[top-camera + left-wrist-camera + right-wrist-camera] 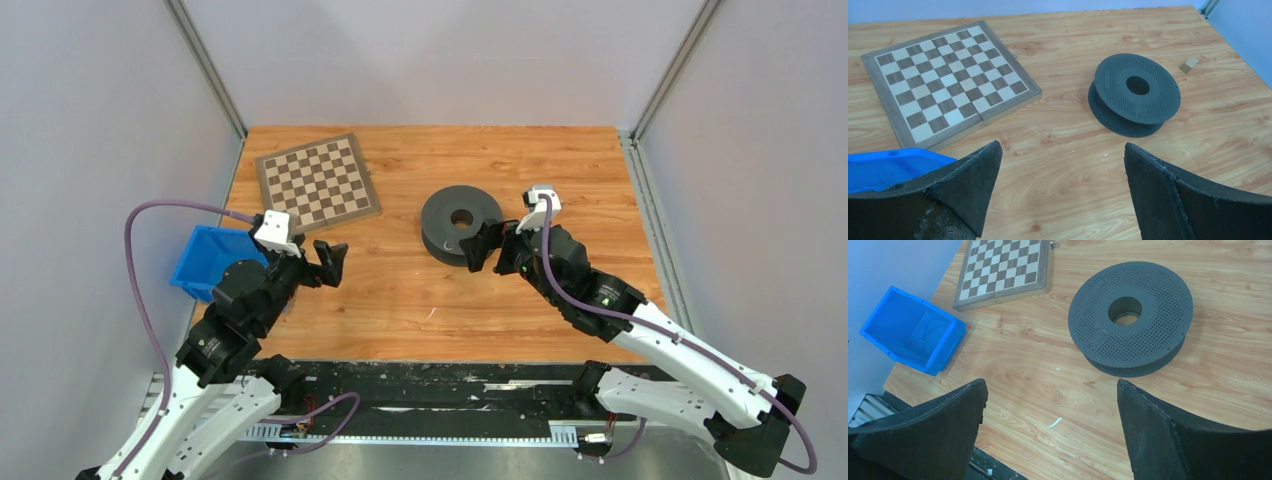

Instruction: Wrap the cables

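Behind the right end effector (483, 248) — spread, empty — the spool (455, 212) sits part-hidden; left end effector (333, 262) likewise spread.

A wide stretch of bare table (400, 300) lies between the left pincer (335, 264) and the right pincer (478, 246). The spool (461, 224) stands just ahead of the right pincer. The chessboard (318, 183) lies flat, low, beyond the left pincer. The blue bin (213, 262) crowds the left arm's outer side.
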